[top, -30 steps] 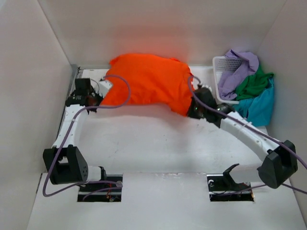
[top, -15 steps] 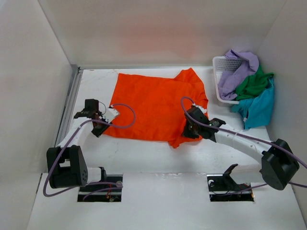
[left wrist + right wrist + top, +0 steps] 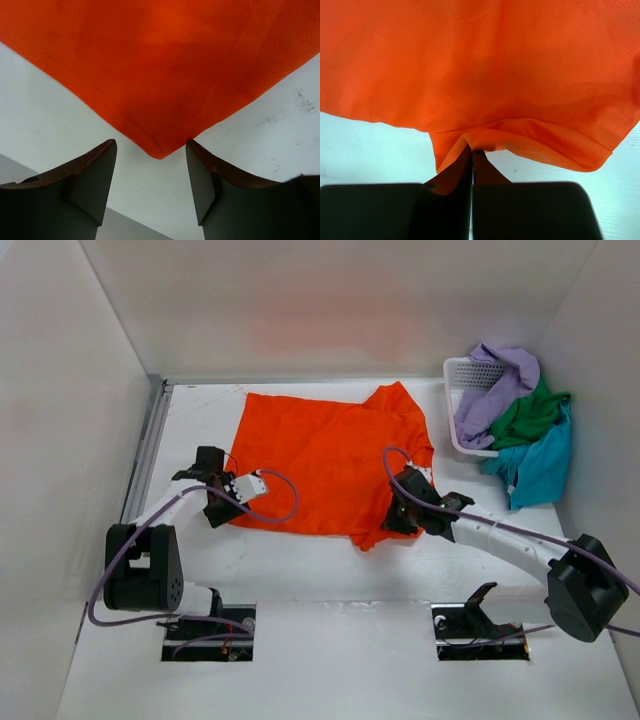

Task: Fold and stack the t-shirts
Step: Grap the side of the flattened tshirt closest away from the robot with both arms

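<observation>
The orange t-shirt [image 3: 325, 455] lies spread flat on the white table, its hem toward the arms. My left gripper [image 3: 216, 502] stands open just off the shirt's near-left corner [image 3: 159, 150], which lies free on the table between the fingertips without touching them. My right gripper [image 3: 392, 520] is shut on the shirt's near-right hem [image 3: 480, 142], which bunches up at the fingertips. The lavender t-shirt [image 3: 497, 380], dark green t-shirt [image 3: 527, 412] and teal t-shirt [image 3: 540, 462] hang in a heap over the basket at the right.
A white mesh basket [image 3: 466, 380] stands at the back right against the wall. White walls close in on the left, back and right. A metal rail [image 3: 145, 455] runs along the table's left edge.
The orange shirt, lifted and bunched a second ago, now lies flat. My left gripper has opened, let go of the corner and is now moving back in toward it. The right gripper keeps its hold.
</observation>
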`<state>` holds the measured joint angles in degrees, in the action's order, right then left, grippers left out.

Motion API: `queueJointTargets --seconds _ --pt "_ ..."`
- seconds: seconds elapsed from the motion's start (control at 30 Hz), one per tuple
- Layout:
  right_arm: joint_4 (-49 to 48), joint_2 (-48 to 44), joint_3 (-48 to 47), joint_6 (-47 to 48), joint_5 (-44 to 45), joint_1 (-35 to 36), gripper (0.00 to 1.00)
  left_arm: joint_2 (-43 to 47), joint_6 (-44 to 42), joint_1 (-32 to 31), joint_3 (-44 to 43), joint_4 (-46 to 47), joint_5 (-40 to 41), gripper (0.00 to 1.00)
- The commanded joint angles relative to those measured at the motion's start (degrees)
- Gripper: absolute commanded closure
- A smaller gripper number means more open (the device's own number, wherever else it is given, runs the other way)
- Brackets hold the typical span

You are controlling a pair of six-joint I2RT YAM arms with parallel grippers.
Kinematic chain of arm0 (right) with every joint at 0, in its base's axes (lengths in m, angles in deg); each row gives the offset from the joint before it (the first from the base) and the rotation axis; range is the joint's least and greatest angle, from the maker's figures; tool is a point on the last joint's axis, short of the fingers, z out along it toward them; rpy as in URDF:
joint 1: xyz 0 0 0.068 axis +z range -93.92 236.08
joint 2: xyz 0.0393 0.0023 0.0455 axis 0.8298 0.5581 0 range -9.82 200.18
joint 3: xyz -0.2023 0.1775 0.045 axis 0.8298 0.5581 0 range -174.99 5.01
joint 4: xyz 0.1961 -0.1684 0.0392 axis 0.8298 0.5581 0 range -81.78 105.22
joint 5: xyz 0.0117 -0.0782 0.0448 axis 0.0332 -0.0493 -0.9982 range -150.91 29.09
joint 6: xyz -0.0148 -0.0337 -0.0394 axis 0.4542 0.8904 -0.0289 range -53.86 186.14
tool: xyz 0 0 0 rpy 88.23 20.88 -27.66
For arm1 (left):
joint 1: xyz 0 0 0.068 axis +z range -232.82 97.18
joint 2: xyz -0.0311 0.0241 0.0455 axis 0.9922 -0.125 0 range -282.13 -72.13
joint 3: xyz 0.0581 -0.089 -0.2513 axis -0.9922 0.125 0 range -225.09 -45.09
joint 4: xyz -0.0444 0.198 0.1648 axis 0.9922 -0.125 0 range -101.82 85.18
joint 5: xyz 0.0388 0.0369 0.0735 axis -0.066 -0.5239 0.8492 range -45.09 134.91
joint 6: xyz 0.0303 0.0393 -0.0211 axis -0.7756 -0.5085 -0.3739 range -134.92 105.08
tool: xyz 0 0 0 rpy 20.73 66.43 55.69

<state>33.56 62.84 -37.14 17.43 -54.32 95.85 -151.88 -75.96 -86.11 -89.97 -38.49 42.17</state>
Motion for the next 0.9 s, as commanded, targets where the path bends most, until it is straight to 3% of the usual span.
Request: queueJointTargets --seconds 0.0,0.23,0.37,0.47,0.67,0.87 --pt "-2.23 -2.70 0.84 -1.30 -0.09 -0.35 1.00 -2.78 -3.74 -0.09 0.15 -0.08 0.37 0.45" --pt "-2.05 -2.97 1.37 -1.30 -0.17 -0.97 1.00 -6.91 -2.78 -0.62 1.90 2.21 1.68 0.50" --pt "-1.79 -4.63 2.07 -1.21 -0.17 -2.28 1.00 -10.17 -0.40 0.26 1.12 1.42 2.48 0.84" --pt "-0.65 -6.21 2.16 -0.60 -0.17 -3.42 1.00 -8.07 0.04 0.61 0.59 -1.72 2.31 0.96" --pt "1.46 -4.04 -3.44 6.05 0.35 -7.54 1.00 -3.13 2.22 1.75 -5.45 -8.77 -1.20 1.00" --pt "-0.29 4.58 -12.59 14.33 -0.09 -14.75 1.00 -12.35 8.65 1.67 -22.07 -10.71 -5.17 1.00"
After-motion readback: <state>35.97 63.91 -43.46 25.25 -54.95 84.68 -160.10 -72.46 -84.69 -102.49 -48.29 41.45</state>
